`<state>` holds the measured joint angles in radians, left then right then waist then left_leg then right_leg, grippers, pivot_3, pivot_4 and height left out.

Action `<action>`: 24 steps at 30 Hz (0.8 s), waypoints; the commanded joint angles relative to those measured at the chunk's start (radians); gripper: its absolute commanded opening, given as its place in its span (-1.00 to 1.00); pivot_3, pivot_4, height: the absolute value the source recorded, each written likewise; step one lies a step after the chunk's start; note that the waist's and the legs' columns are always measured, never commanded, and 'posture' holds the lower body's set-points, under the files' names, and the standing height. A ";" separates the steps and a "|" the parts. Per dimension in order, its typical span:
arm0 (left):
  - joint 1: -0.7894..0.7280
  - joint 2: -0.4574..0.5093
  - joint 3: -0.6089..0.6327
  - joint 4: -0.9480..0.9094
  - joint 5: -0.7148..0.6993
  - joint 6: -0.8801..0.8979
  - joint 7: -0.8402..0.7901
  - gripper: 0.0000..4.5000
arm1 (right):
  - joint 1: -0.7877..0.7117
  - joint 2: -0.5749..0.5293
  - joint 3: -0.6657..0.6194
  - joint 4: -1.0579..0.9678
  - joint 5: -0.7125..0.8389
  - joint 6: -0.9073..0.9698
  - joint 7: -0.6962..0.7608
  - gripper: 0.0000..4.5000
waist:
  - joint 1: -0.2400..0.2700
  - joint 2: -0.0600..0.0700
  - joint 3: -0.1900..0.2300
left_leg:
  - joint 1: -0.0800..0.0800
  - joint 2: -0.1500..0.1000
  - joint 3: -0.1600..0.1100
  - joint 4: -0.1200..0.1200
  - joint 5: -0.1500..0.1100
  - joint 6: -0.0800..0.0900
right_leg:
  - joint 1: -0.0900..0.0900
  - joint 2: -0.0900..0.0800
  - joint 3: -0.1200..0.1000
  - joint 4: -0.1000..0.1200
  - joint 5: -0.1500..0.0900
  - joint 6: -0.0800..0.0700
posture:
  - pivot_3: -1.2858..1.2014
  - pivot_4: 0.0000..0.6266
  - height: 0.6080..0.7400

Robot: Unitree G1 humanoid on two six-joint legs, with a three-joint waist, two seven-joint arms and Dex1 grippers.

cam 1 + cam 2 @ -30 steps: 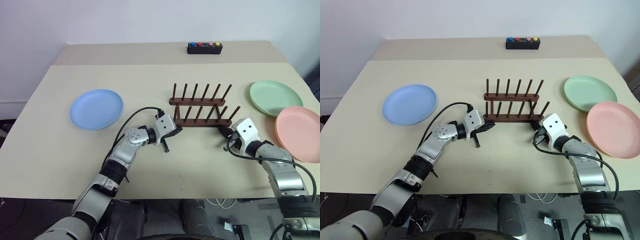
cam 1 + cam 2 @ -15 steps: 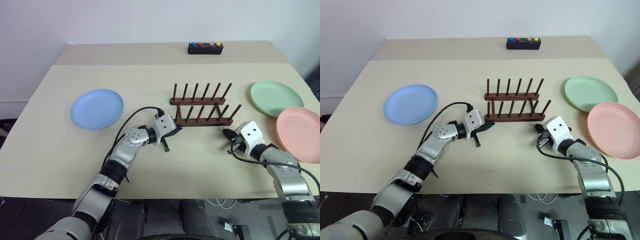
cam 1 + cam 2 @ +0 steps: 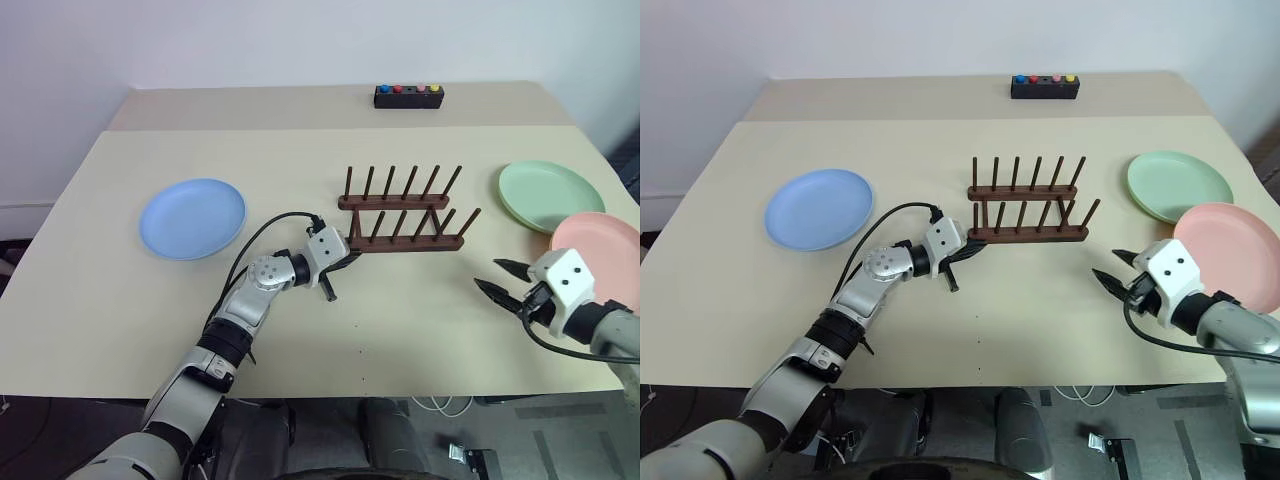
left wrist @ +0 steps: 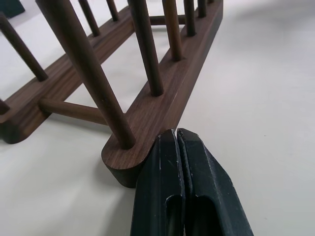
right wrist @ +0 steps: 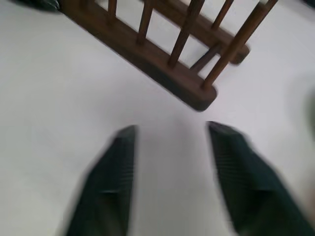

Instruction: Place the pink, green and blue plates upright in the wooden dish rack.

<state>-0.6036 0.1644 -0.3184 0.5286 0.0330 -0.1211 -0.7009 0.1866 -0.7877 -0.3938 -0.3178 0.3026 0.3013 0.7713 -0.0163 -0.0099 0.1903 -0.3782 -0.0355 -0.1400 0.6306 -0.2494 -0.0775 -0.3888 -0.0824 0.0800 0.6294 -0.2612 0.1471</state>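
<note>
The wooden dish rack (image 3: 400, 225) stands empty mid-table, its pegs upright. My left gripper (image 3: 344, 263) is shut, and its fingertips (image 4: 179, 147) rest against the left end of the rack's near rail. My right gripper (image 3: 489, 274) hovers open and empty above the table, off the rack's right end and apart from it. Its fingers (image 5: 118, 172) are partly spread. The blue plate (image 3: 192, 217) lies flat at the left. The green plate (image 3: 548, 195) lies flat at the right. The pink plate (image 3: 605, 245) lies beside it, partly behind my right hand.
A small black box with coloured buttons (image 3: 409, 95) sits at the table's far edge. The table's front edge runs just below both arms. A black cable loops from the left wrist over the table.
My right gripper has pulled back from the rack's right end toward the front right, lifted, and opened. The left gripper and the rack have stayed put.
</note>
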 commanded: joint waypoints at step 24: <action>0.217 0.120 -0.013 -0.438 -0.197 0.221 -0.323 -1.00 | 0.042 -0.059 -0.124 0.161 -0.138 0.168 -0.131 -0.51 | 0.004 0.000 0.000 | -0.004 0.000 0.000 0.001 0.000 0.000 | -0.002 0.000 0.000 -0.001 -0.002 -0.004 | 0.03 -0.52 1.00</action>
<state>-0.3752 0.2848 -0.3383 0.1238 -0.1441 0.0974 -1.0224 0.2330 -0.8449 -0.5112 -0.1611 0.1780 0.4737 0.6583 -0.0124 -0.0097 0.1903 -0.3820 -0.0355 -0.1397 0.6310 -0.2496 -0.0773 -0.3914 -0.0828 0.0802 0.6287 -0.2630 0.1435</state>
